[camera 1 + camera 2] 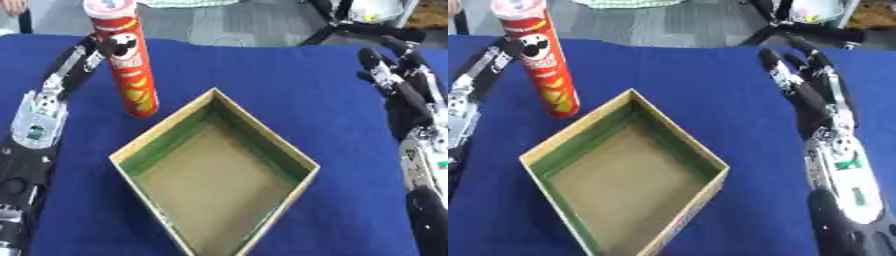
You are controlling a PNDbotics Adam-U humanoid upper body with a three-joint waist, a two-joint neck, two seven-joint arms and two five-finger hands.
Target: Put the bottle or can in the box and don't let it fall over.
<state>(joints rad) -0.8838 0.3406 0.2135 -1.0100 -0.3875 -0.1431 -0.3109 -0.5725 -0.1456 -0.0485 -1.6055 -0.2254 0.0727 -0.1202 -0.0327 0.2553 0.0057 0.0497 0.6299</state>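
Note:
A tall red crisps can (131,75) with a pale lid stands upright on the blue table, just behind the box's far left wall. The open cardboard box (262,131), green on its inner walls and with nothing inside, sits cornerwise at the middle. My left hand (61,82) lies left of the can with its fingers straight, their tips right beside the can's upper part; I cannot tell whether they touch it. My right hand (815,100) rests open on the right side of the table, fingers pointing away, well apart from box and can.
The blue cloth table (289,75) has bare room behind and right of the box. Beyond its far edge is grey floor with black stand legs (350,27) at the upper right.

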